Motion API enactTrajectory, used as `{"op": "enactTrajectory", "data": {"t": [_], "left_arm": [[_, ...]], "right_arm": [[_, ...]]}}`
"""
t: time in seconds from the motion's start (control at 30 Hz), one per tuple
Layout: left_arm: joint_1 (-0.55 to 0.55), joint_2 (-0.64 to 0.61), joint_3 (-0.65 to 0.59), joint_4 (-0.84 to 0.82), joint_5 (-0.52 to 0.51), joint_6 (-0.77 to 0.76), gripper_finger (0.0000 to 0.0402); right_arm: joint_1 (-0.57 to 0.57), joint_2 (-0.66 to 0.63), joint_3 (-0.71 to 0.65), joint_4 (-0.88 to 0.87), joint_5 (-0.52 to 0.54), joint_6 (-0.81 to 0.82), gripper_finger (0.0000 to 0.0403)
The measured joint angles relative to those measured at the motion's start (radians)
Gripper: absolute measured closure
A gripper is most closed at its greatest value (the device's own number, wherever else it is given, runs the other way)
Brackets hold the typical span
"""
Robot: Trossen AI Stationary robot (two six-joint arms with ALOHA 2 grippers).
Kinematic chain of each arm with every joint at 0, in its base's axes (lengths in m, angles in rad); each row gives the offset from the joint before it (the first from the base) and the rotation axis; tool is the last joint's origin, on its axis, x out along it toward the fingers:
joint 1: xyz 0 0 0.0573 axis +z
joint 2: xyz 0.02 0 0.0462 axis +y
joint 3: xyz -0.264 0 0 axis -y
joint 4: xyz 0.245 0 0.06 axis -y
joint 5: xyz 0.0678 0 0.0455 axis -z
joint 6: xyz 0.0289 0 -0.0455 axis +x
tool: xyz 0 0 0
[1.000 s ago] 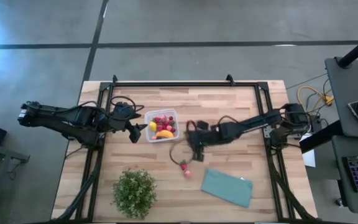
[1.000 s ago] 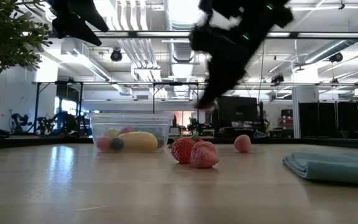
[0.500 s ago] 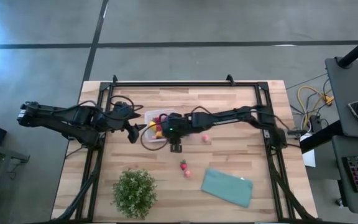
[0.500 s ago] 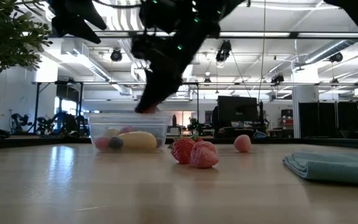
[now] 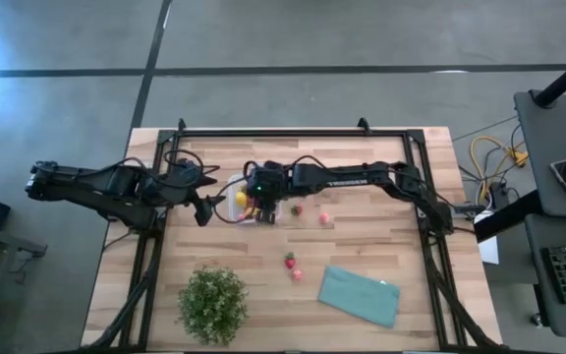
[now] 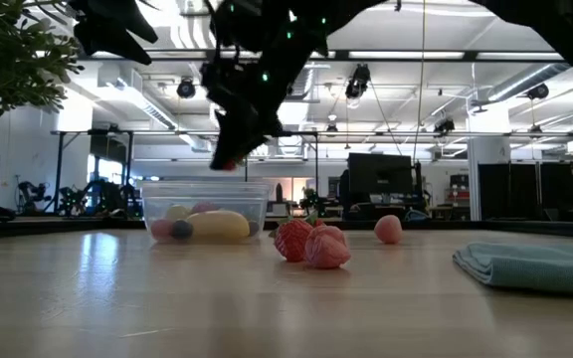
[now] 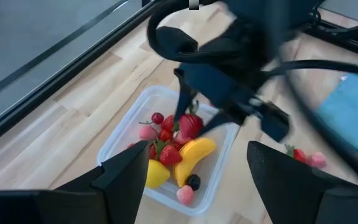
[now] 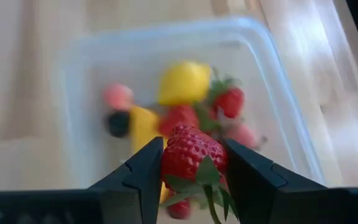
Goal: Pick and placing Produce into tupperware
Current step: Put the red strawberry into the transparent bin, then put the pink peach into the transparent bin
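The clear tupperware stands left of the table's middle. In it lie a yellow banana, a round yellow fruit and several red and pink strawberries. Above it hangs my right gripper, shut on a red strawberry. Two more strawberries lie near the table's middle, and a red and a pink one right of the tupperware. My left gripper hangs open just left of the tupperware, touching nothing. My right gripper pinches the strawberry by its two sides between its two fingers. The fingers slant down, coming from the table's right side. The strawberry is lifted clear above the tupperware's fruit, its green leaves turned back toward the wrist.
A teal folded cloth lies near the front right. A green potted plant stands near the front left. A black frame runs along the table's far edge and sides.
My right gripper has gone toward the table's left edge with the strawberry, from near the loose strawberries at the middle to above the tupperware, and has risen a little over the last half second. The strawberry stays clear of the table.
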Motion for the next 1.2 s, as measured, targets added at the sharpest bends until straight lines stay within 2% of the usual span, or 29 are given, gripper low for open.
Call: {"op": "enactTrajectory", "data": {"t": [0.13,0.33,0.47,0.57,0.73,0.9,1.07,1.2], "left_arm": [[-0.003,-0.045,-0.001,-0.037,0.0,-0.001,0.0143],[-0.024,-0.168,-0.025,-0.059,-0.001,0.022,0.0143],[-0.024,-0.236,-0.085,-0.059,-0.005,0.033,0.0143],[-0.024,-0.298,-0.176,-0.037,-0.022,0.025,0.0143],[-0.024,-0.431,-0.36,0.091,-0.028,-0.001,0.0143],[-0.024,-0.575,-0.486,0.115,0.005,-0.005,0.0143],[-0.024,-0.7,-0.515,0.187,0.046,0.021,0.0143],[-0.024,-0.789,-0.55,0.23,0.051,0.024,0.0143]], "right_arm": [[-0.039,0.002,-0.012,-0.021,-0.015,0.001,0.0246],[-0.054,-0.001,-0.01,-0.11,-0.045,0.036,0.0184],[-0.054,-0.017,-0.006,-0.128,-0.046,0.01,0.0145],[-0.055,-0.04,-0.004,-0.152,-0.044,0.025,0.0128],[-0.071,-0.095,-0.007,-0.242,-0.037,0.031,0.0117],[-0.09,-0.125,-0.028,-0.34,-0.036,0.03,0.0121],[-0.086,-0.178,-0.105,-0.34,-0.045,0.031,0.0124],[-0.087,-0.241,-0.217,-0.339,-0.061,0.049,0.0122]]}}
